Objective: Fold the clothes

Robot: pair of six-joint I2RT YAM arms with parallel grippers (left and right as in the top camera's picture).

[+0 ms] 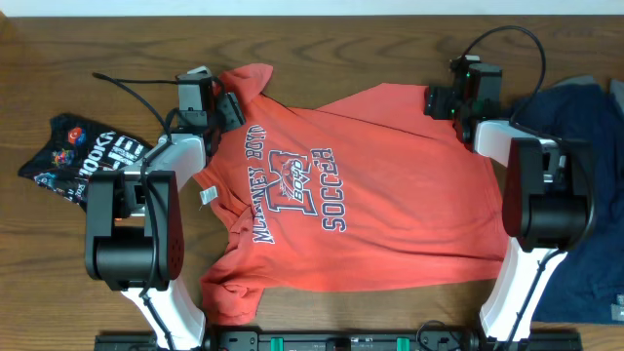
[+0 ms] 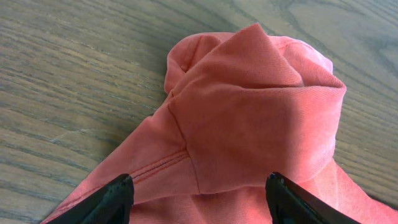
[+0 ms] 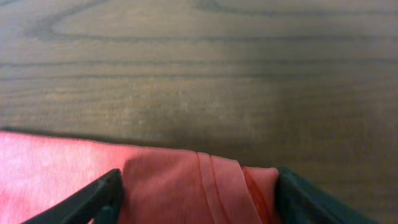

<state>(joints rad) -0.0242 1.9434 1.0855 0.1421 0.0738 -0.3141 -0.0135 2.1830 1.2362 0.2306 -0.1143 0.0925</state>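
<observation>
Coral-red T-shirt [image 1: 390,195] covers the desk's [image 1: 97,39] middle (lettering up), black garment [image 1: 83,156] by the left edge, navy one [image 1: 585,127] by the right. Left fingers [image 2: 115,199] spread astride its bunched cloth. Right fingers [image 3: 102,199] spread, folded hem [image 3: 205,186] between.

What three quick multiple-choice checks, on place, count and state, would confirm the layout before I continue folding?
1. The black printed garment lies: A) outside the left arm B) between the arms C) on the floor.
2. Garments in view: A) one B) two C) three.
3. The red T-shirt is: A) folded square B) spread, lettering up C) lifted clear.
A: it sits beyond the left arm. C: black, red, plus the navy garment. B: its SOCCER print faces the overhead camera.
</observation>
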